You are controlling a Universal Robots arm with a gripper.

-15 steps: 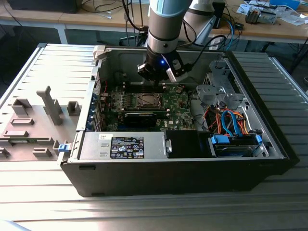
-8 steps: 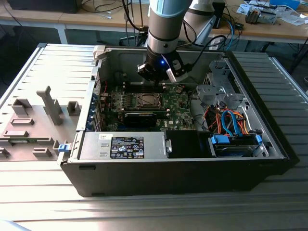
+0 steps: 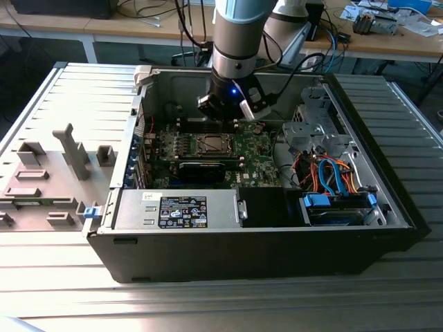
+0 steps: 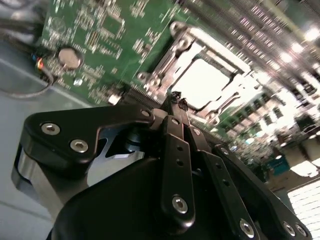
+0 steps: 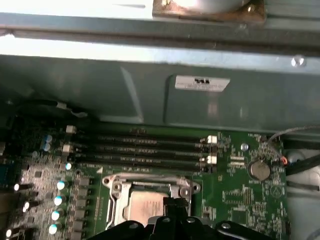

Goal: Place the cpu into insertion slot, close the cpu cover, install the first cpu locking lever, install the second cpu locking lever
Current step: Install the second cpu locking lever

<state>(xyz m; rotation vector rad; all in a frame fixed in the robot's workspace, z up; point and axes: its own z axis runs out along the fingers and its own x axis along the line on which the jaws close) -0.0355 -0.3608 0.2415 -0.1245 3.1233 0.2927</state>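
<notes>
Nearest in the second wrist view, the black gripper (image 4: 177, 100) has its two fingers (image 4: 175, 165) pressed together to a single tip, holding nothing. That tip sits just short of the insertion slot (image 4: 205, 82), at about 7 o'clock from it. The cpu (image 4: 202, 85) lies seated flat in the slot, its pale metal top glaring under the light. The cpu cover (image 4: 225, 55) shows as a silvery frame around the chip; whether it is latched cannot be told.

First wrist view: the finger tip (image 5: 174, 204) overlaps the cpu's (image 5: 147, 207) edge at roughly 3 o'clock, with the slot frame (image 5: 150, 182) around it. Further off, at 12 o'clock from the slot, run four long black memory slots (image 5: 150, 147). A round coin cell (image 5: 259, 170) sits on the green board (image 5: 235, 200) at about 2 o'clock. Beyond it, the grey case wall (image 5: 125, 95) carries a white label (image 5: 202, 83), its print too small to read.

Exterior view: the arm (image 3: 239, 41) reaches down into the open computer case (image 3: 263, 249), the gripper (image 3: 232, 107) above the board (image 3: 252, 149), with the slot (image 3: 210, 144) at about 7 o'clock from it. A power supply box (image 3: 176, 211) with a black label, unreadable, lies nearer the camera. Orange and blue cables (image 3: 332, 176) fill the case's 3 o'clock side.
</notes>
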